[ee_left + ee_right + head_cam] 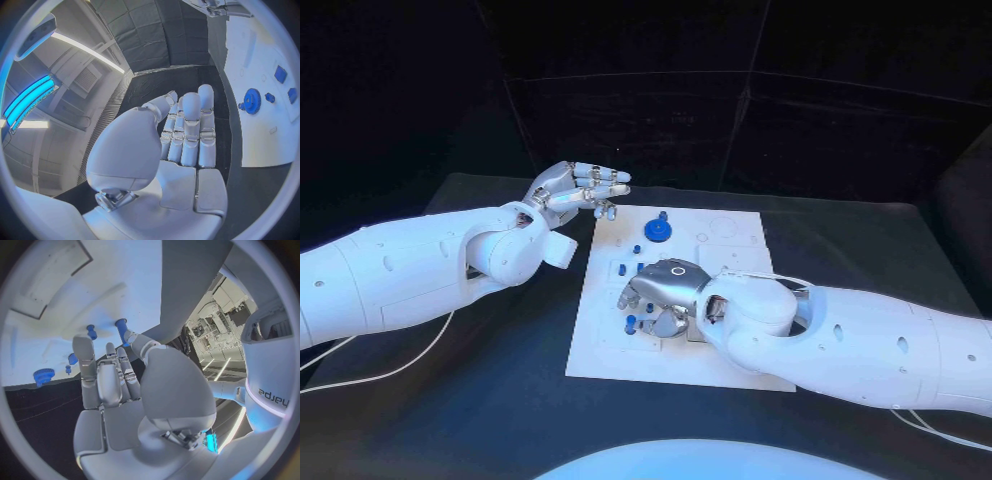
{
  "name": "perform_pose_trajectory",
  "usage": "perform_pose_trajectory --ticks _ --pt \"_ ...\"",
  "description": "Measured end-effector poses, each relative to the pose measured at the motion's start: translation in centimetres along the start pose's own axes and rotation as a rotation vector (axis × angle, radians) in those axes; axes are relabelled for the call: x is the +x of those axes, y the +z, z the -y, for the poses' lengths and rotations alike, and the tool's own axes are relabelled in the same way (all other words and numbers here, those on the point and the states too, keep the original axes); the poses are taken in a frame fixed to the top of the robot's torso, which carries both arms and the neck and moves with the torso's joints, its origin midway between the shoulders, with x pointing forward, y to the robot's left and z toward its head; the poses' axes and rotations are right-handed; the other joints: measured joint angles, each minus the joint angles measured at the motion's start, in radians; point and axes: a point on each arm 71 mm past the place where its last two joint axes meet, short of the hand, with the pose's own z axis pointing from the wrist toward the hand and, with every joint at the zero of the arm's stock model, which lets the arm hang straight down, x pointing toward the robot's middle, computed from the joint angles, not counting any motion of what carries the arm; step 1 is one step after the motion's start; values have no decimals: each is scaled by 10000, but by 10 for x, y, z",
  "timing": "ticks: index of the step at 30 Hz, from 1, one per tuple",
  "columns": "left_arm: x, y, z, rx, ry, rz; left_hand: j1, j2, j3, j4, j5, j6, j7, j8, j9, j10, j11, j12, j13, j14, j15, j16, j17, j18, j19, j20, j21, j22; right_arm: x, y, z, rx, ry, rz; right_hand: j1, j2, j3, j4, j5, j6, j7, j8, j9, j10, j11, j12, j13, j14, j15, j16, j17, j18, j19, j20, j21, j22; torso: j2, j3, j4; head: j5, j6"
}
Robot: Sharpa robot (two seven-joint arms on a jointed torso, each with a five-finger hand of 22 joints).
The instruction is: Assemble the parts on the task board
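Note:
The white task board (678, 345) lies in the middle of the table. A blue gear (658, 230) stands near its far edge, with small blue parts (622, 268) just nearer. My right hand (669, 288) hovers low over the board's middle, fingers pointing toward a blue peg (630, 322). In the right wrist view its fingers (106, 375) are partly curled and hold nothing; blue pegs (122, 328) stand just past the fingertips. My left hand (576, 189) is raised beside the board's far left corner, turned on its side, empty. The left wrist view shows the gear (252, 101) beyond that hand's flat fingers (187, 130).
Black table (473, 400) surrounds the board. A thin white cable (387, 372) runs under my left arm, and another cable (935, 432) trails below my right arm. Dark panels wall the back.

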Motion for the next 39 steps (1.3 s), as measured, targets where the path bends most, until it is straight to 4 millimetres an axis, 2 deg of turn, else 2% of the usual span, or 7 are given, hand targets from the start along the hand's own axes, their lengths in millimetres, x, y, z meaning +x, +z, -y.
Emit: perform_pose_trajectory --ticks 11,17,21,25,27,35,39 --pt "-2 -1 0 -18 16 42 0 0 0 0 0 0 0 0 0 0 0 0 1 0 0 0 -13 0 0 0 0 1 -36 -54 43 1135 1352 1418 -238 28 -496 322 269 612 -92 263 117 583 -195 725 115 2 -3 125 195 1 241 -61 161 409 -35 -1 -17 -62 124" --pt "-2 -1 -1 -43 9 45 0 0 0 0 0 0 0 0 0 0 0 0 2 0 0 0 -13 0 0 0 0 2 -61 -83 72 2092 2097 2195 -134 132 -499 325 351 854 -272 266 120 1488 -458 1214 278 6 -225 378 555 -1 550 -252 512 951 -56 0 -29 -164 153" --pt "-2 -1 -2 -48 4 41 0 0 0 0 0 0 0 0 0 0 0 0 1 0 0 0 -12 0 0 0 0 2 -66 -104 92 2899 2442 2367 -270 84 -813 557 234 1090 -507 418 136 2498 -731 1803 629 5 -436 737 1108 -56 982 -400 972 1725 -70 -7 -54 -276 172" --pt "-1 -1 -2 -51 -8 16 0 0 0 0 0 0 0 0 0 0 -1 0 2 0 0 0 -12 0 0 0 0 2 -66 -118 106 3798 2720 2325 -1119 -185 -1592 1142 622 1365 -783 593 219 3396 -983 2613 1244 0 -618 1105 1457 -238 1331 -610 1394 2419 -90 -16 -89 -369 158" --pt "0 -1 -2 -51 -12 9 0 0 0 0 0 0 0 0 0 0 0 0 2 0 0 0 -12 0 0 0 0 2 -63 -123 110 4202 2841 2220 -1333 -175 -2297 1534 935 1460 -879 785 331 3411 -1099 3512 2183 12 -810 1203 1462 -237 1441 -721 1495 2587 -94 -17 -102 -422 138" --pt "0 -1 -2 -49 -21 -8 0 0 0 0 0 0 0 0 0 0 -1 0 3 -36 35 1 -35 0 0 0 0 -10 -29 -152 117 6023 3211 1152 -1380 227 -4274 2926 1080 1433 -1087 1457 1004 3396 -1212 9724 9178 -16 -847 1554 1461 -396 1631 -842 1823 3216 -106 -35 -109 -630 82" --pt "0 -2 -2 -52 -23 -7 0 0 0 0 0 0 0 0 0 1 -1 0 3 -35 35 1 -40 -1 0 0 0 -11 -20 -162 119 6752 3248 807 -1287 325 -4916 2994 1080 1342 -1089 1697 1323 3656 -1221 11314 11056 -16 -847 1732 1460 -395 1701 -846 1918 3401 -107 -35 -109 -664 77"
